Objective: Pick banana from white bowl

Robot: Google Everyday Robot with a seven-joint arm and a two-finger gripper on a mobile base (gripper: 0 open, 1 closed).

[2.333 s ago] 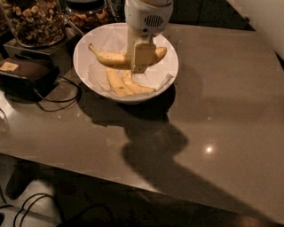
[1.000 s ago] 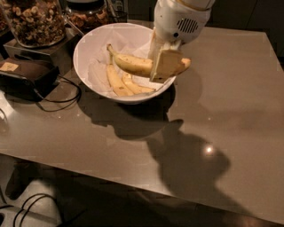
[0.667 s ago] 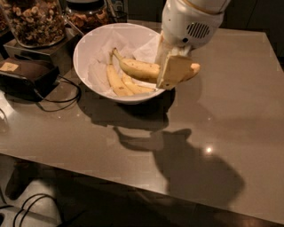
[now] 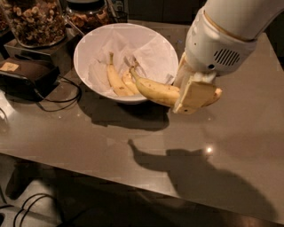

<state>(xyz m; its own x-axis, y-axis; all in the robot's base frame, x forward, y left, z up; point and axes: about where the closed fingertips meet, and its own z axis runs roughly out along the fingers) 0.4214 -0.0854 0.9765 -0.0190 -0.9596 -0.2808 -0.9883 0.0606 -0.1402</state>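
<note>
Camera view: the white bowl (image 4: 91,46), lined with crumpled paper, is shown containing two slim bananas (image 4: 116,80). Nuts are contained in a glass jar (image 4: 33,22) at its 10 o'clock. The banana (image 4: 155,91), plump, yellow and faintly speckled, is clamped in the gripper (image 4: 194,94) above the bowl's 4 o'clock rim.

The pincer (image 4: 191,92), right of centre in the view, had flat, tan, wedge-shaped fingers (image 4: 197,95) beneath a bulky, rounded white housing (image 4: 206,46). A grille (image 4: 226,56) of slanted dark slots marked its side, and a thin tan seam (image 4: 224,30) ringed the smooth white arm (image 4: 248,13) above.
</note>
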